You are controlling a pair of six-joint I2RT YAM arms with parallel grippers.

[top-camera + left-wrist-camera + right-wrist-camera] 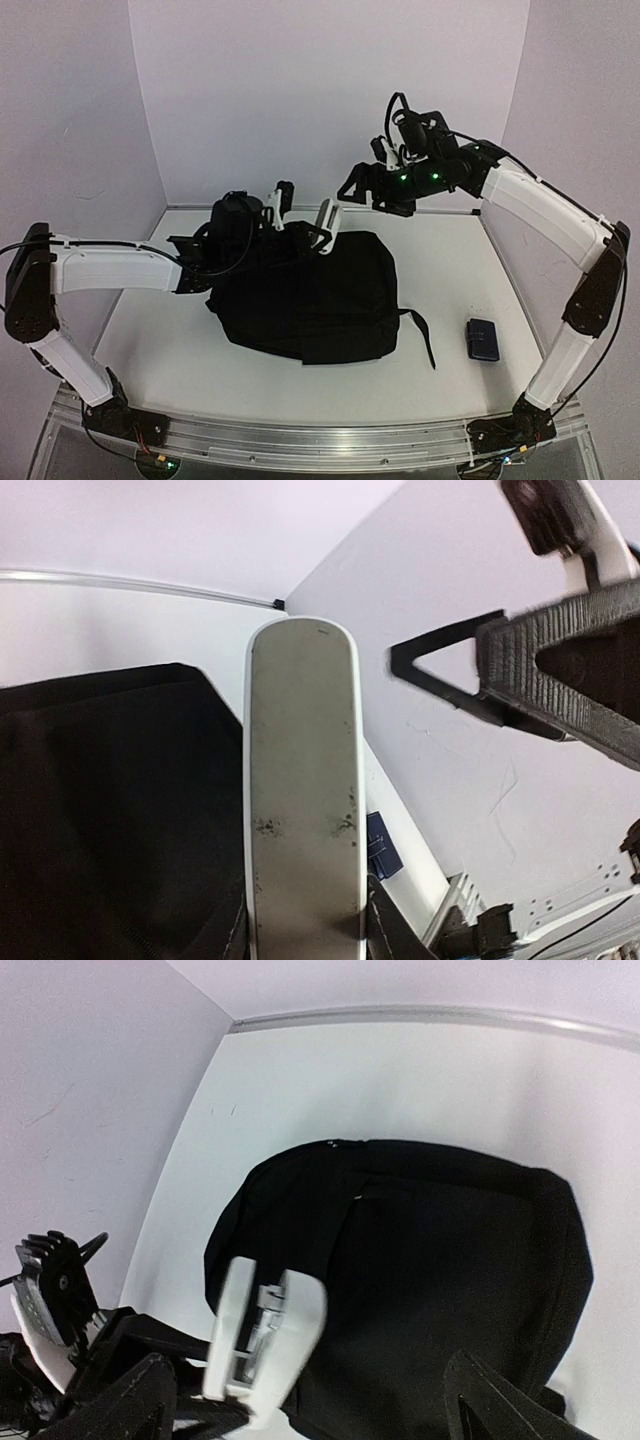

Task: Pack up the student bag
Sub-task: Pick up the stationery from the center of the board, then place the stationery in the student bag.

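The backpack [310,295] lies flat at the middle of the table [450,250], long axis left to right, 1 strap trailing toward the near right corner. Left arm reaches low and level; left gripper [262,1345] at the bag's far edge, fingers narrowly apart, grip impossible to tell. Right arm arches over; right gripper [310,1385] spread wide, empty.

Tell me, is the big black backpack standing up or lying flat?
Lying flat. The student bag sprawls on the table, broad side up, a strap trailing toward the small blue case.
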